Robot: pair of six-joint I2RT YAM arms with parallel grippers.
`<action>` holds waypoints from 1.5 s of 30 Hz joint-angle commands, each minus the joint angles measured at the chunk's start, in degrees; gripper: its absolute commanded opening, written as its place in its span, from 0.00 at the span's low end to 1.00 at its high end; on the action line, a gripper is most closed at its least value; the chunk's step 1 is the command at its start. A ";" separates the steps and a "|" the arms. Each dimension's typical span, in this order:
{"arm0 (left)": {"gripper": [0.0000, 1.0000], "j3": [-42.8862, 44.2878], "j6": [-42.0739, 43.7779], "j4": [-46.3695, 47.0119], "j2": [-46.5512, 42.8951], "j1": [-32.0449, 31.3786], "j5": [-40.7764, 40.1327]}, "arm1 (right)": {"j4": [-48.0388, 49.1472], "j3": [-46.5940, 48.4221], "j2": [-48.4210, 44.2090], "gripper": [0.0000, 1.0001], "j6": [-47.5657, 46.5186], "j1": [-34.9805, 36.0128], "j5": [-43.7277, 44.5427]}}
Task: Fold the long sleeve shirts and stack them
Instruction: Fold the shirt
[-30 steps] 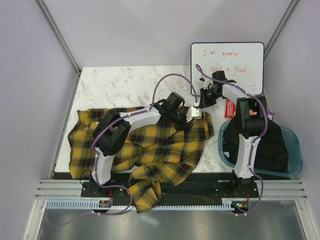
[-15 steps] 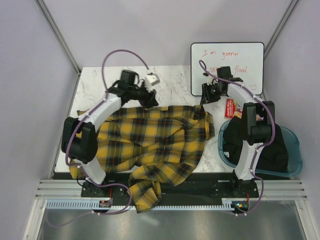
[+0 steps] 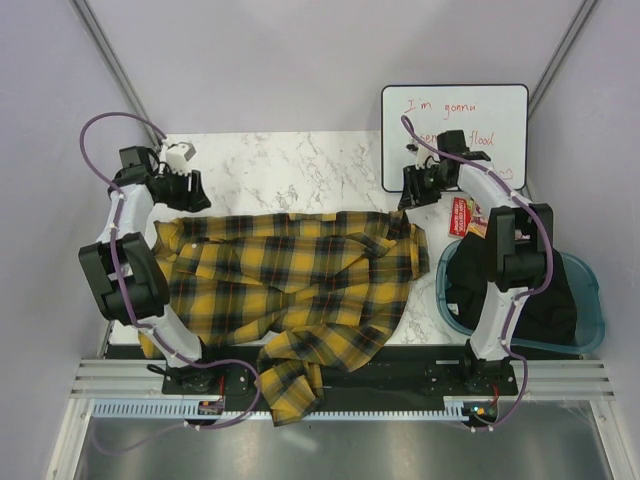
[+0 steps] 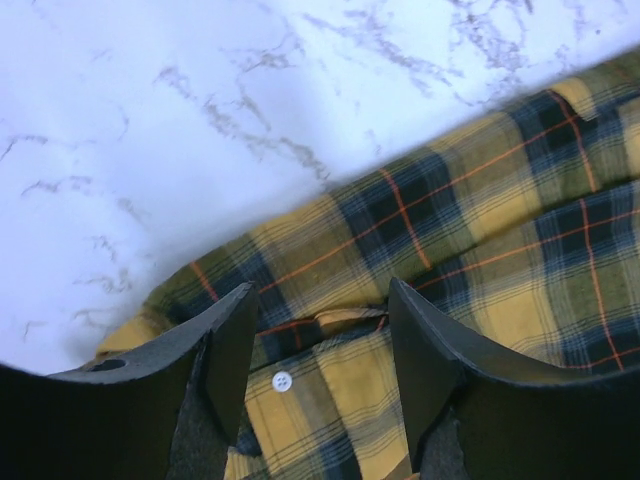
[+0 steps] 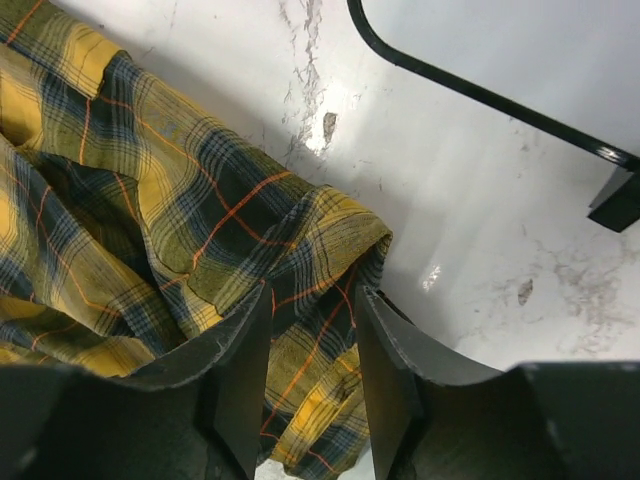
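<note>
Lower the left gripper (image 4: 320, 300), jaws apart and empty, onto the upper-left buttoned edge of the plaid flannel shirt (image 3: 300, 280) spread across mid-frame, pinch its upper-right corner with the likewise parted, empty right gripper (image 5: 312, 300), then likely draw both evenly to avoid skew.

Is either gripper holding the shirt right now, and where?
Nothing held: left gripper and right gripper stand open over the far edge of the shirt.

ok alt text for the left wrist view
Open left gripper poised over the edge of a yellow-and-black plaid flannel shirt, a small white button showing between its jaws. White marble tabletop fills the upper left.
</note>
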 commanded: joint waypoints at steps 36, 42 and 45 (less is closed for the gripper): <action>0.55 16.14 6.46 -11.22 18.31 8.54 -10.28 | 4.72 0.14 6.48 0.00 7.22 -0.05 -4.34; 0.53 15.26 3.57 -8.85 19.54 7.22 -13.35 | 4.98 0.05 6.47 0.00 7.13 -0.14 -4.34; 0.44 16.66 2.68 -7.97 20.68 7.22 -16.25 | 4.98 0.14 6.39 0.00 7.05 -0.05 -3.99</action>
